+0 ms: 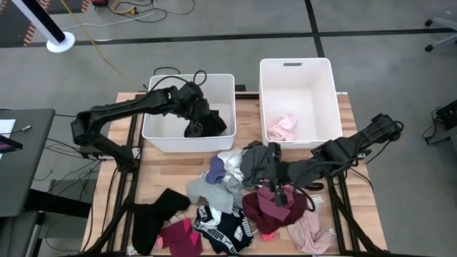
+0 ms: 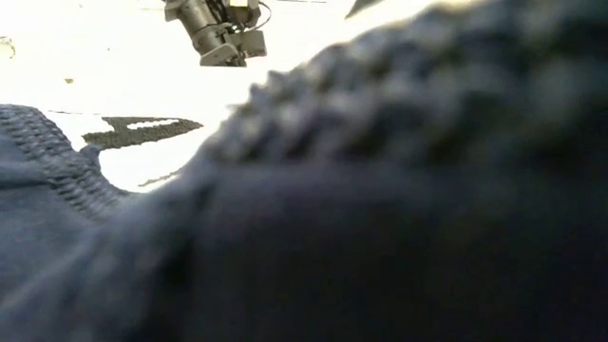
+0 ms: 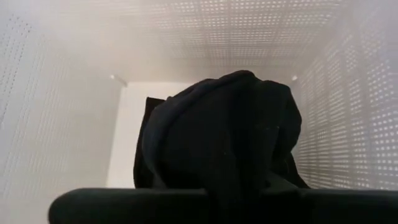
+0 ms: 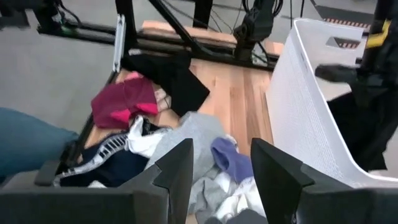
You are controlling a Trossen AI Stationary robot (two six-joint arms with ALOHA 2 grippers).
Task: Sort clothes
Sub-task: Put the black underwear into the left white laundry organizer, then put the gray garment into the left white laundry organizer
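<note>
the left pincer (image 1: 194,128) hangs inside the left white bin (image 1: 158,138), its fingers pressed together on a black garment (image 1: 207,123) that drapes down toward the bin floor. in the left wrist view the same black garment (image 3: 227,137) bulges in front of the camera, with the perforated bin walls (image 3: 56,112) all around it.

the right pincer (image 1: 277,191) reaches over the heap of clothes (image 1: 235,207) on the wooden surface (image 1: 166,168), near the surface's middle, above a maroon piece (image 1: 265,210). its fingers (image 4: 179,165) stand apart with a gap between them and nothing held; past them lie a grey garment (image 4: 193,134), a small lilac-blue piece (image 4: 229,158), a white one and a navy one with white lettering (image 4: 112,155), a pink-magenta piece (image 4: 121,99) and a flat black one (image 4: 177,78).

the right white bin (image 1: 314,78) holds one pale pink garment (image 1: 282,128) near its front wall. the rest of the clothes lie loose on the surface in front of both bins: black at the left front, magenta and navy at the front edge, grey and white in the middle, pink at the right front.

the low view is almost wholly blocked by dark knitted fabric (image 2: 380,190) close to the lens.
</note>
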